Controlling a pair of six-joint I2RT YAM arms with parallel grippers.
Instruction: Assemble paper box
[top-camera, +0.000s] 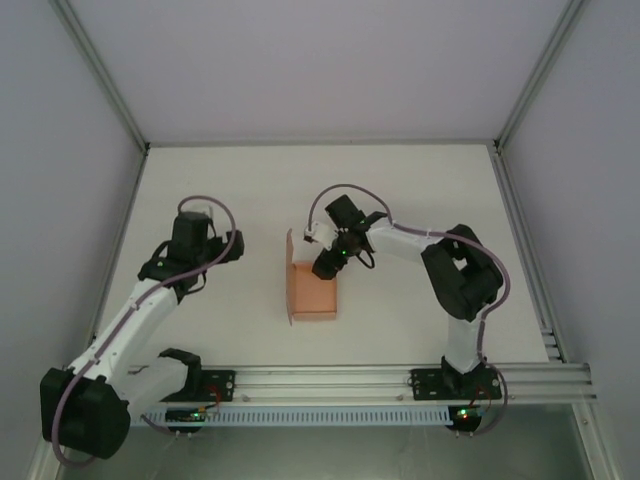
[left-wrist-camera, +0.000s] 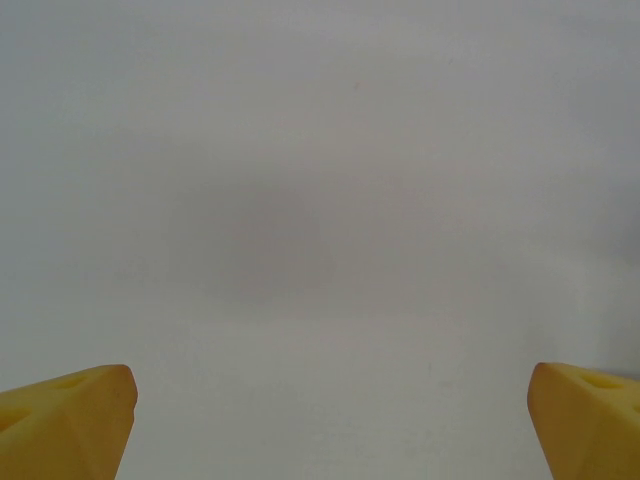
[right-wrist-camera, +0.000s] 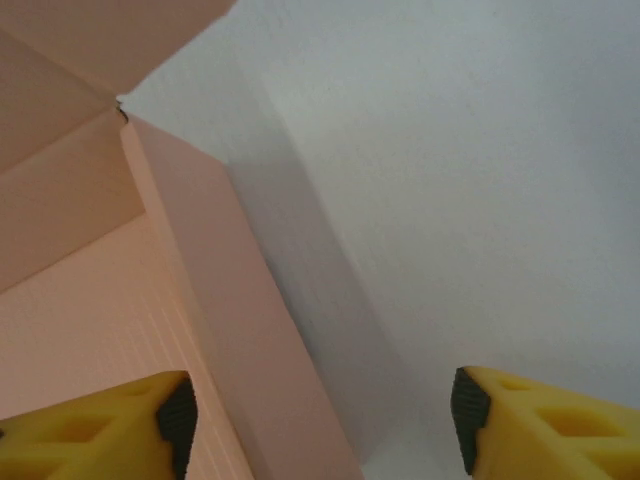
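Note:
The paper box (top-camera: 310, 295) is salmon-pink card lying mid-table, partly folded, with its left wall and flap standing up. My right gripper (top-camera: 328, 268) hangs over the box's right wall. In the right wrist view that upright wall (right-wrist-camera: 250, 350) runs between the yellow fingers of the right gripper (right-wrist-camera: 320, 420). One pad sits over the box floor (right-wrist-camera: 90, 320) and the other over bare table, neither touching the card. My left gripper (top-camera: 230, 247) stands left of the box, apart from it. In the left wrist view the left gripper (left-wrist-camera: 330, 420) is wide open over bare table.
The white table (top-camera: 420, 190) is ringed by pale enclosure walls, with metal posts at the back corners. An aluminium rail (top-camera: 400, 380) carrying both arm bases runs along the near edge.

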